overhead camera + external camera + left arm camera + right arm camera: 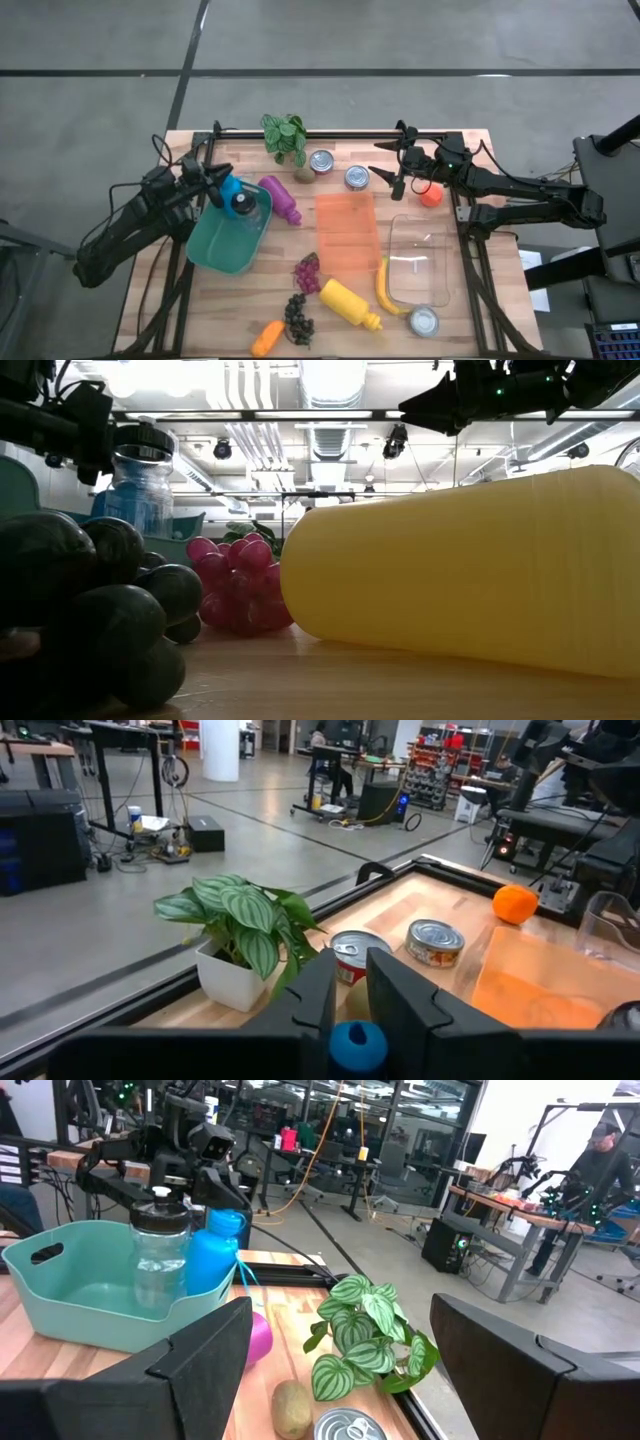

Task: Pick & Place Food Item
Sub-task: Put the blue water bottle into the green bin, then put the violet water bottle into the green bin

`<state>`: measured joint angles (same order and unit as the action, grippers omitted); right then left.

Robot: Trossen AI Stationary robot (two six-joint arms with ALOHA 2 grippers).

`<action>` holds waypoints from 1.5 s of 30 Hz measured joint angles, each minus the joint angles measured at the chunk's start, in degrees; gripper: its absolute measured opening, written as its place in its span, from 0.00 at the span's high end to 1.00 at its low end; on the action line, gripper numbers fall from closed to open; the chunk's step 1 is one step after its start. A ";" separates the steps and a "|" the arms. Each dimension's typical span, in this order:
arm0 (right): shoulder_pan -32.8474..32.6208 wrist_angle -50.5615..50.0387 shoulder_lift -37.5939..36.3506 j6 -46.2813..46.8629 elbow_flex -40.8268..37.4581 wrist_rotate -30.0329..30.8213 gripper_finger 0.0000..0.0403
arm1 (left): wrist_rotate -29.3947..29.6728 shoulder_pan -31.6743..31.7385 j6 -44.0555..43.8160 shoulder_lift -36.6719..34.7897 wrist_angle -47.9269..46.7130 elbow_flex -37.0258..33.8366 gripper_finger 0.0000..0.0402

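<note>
High view, blue bottle: upright in teal bin, left side of counter.
Left hand: right at the bottle's cap; grasping or released, cannot tell.
Right hand: released, well apart, beside cans.

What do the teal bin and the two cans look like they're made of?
Teal bin: looks like matte molded plastic, going by its even color, rounded corners and the handle slot seen in the right wrist view. Two cans: likely metal, with shiny silver lids; the left wrist view shows printed labels.
</note>
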<state>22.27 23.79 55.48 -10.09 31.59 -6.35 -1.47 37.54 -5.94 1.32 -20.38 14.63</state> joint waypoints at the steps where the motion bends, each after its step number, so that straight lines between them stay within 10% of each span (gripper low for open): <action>1: 0.02 0.00 0.01 0.00 -0.01 0.00 0.24 | -0.26 0.00 -0.02 0.00 -0.02 -0.02 0.85; 18: 0.00 0.00 0.00 0.00 0.00 0.00 0.24 | -1.10 -0.02 -0.54 0.01 1.13 0.35 0.59; 45: 0.02 0.00 0.00 0.00 0.00 0.00 0.24 | -2.13 -0.04 0.99 0.83 3.19 12.34 0.57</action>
<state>22.28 23.79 55.48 -10.09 31.59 -6.35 -3.60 37.50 -4.95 2.15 -17.19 26.97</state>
